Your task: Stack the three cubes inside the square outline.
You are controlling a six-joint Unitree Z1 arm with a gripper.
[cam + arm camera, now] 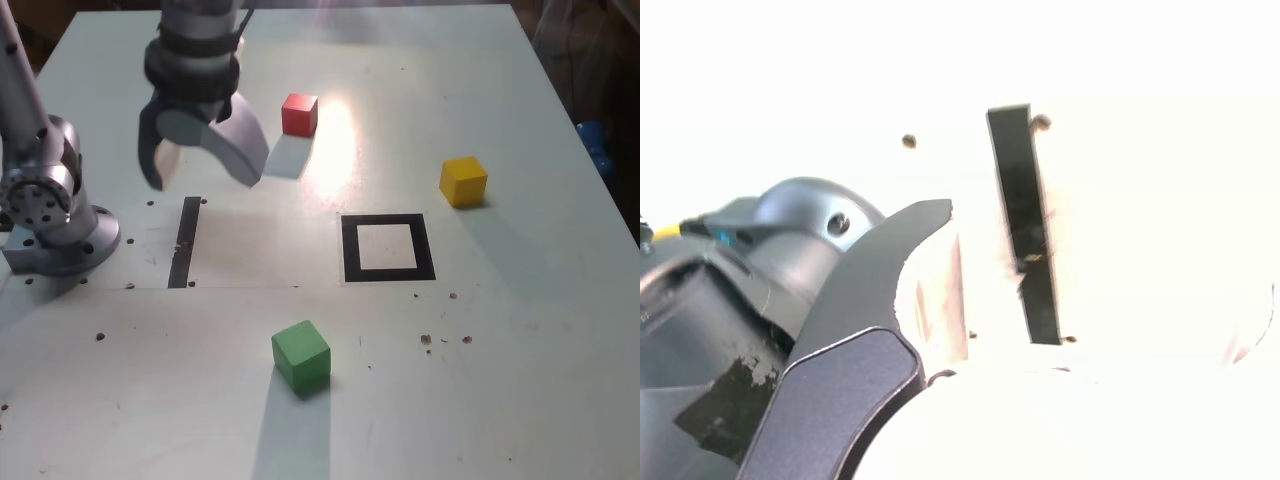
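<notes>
Nothing is stacked yet. The gripper (200,172) is held wide open and empty above the table (520,380), the red cube (299,114) just beyond it. The square outline (388,248) sits vacant, well apart. A descent over one cube is probably needed next.

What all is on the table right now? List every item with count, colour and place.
small red cube: one, red, far side, beside the gripper.
small yellow cube: one, yellow, exterior view's right, beyond the outline.
slightly larger green cube: one, green, near side.
thick black square outline: one, black with white centre, mid-table, holding nothing.
thin black strip: one, black, exterior view's left of the outline.
pale table: one, with dark specks.
grey gripper: one, open, above the strip.
grey arm base: one, exterior view's left.
</notes>
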